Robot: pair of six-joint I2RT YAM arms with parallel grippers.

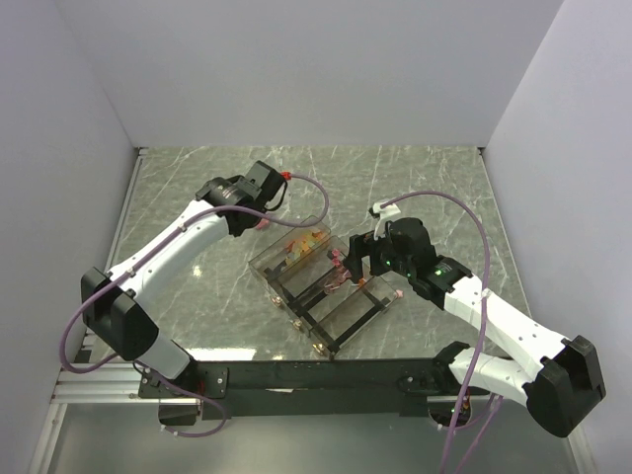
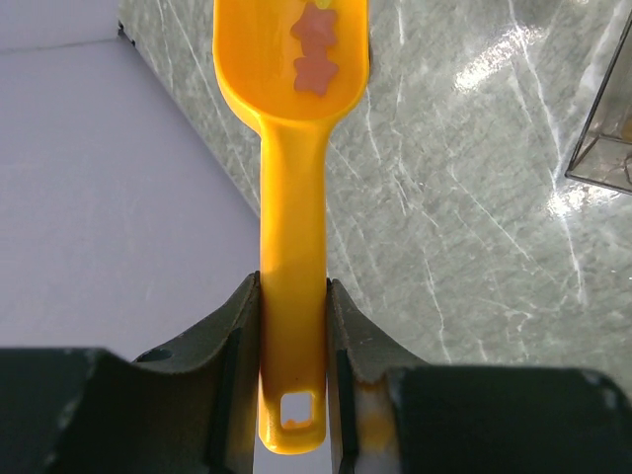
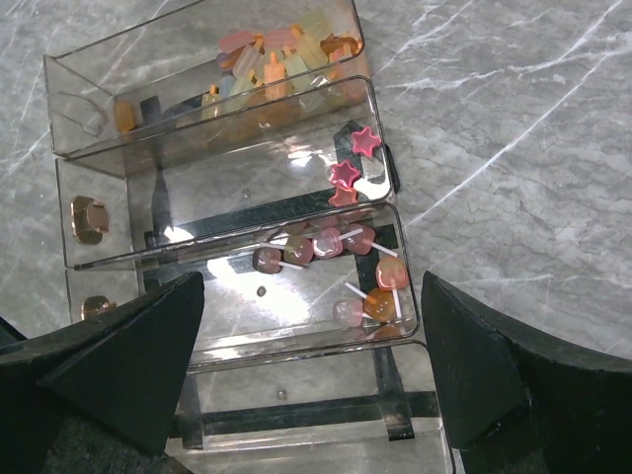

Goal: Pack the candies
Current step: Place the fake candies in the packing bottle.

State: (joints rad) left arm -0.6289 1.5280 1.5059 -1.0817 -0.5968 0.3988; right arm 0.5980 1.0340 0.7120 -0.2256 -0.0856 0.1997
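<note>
The candies [image 3: 272, 54], tiny pink, orange, yellow and blue-green sweets, fill the top bin of a clear tiered organizer [image 3: 99, 128]. The bin below holds pink star candies [image 3: 351, 170]. The third bin holds lollipops [image 3: 331, 244]. My left gripper [image 2: 293, 296] is shut on the handle of a yellow scoop [image 2: 292, 197], held above the marble table beside the organizer. Two pink star candies [image 2: 315, 49] lie in the scoop's bowl. My right gripper [image 3: 311, 341] hangs open over the organizer's lower bins with nothing between its fingers. From above, the organizer [image 1: 306, 281] lies between both arms.
The organizer's lowest bin [image 3: 296, 425] has no sweets in it. A corner of the organizer [image 2: 602, 148] shows at the right of the left wrist view. Grey walls close the marble table [image 1: 415, 188] on three sides, and the back wall is close to the scoop.
</note>
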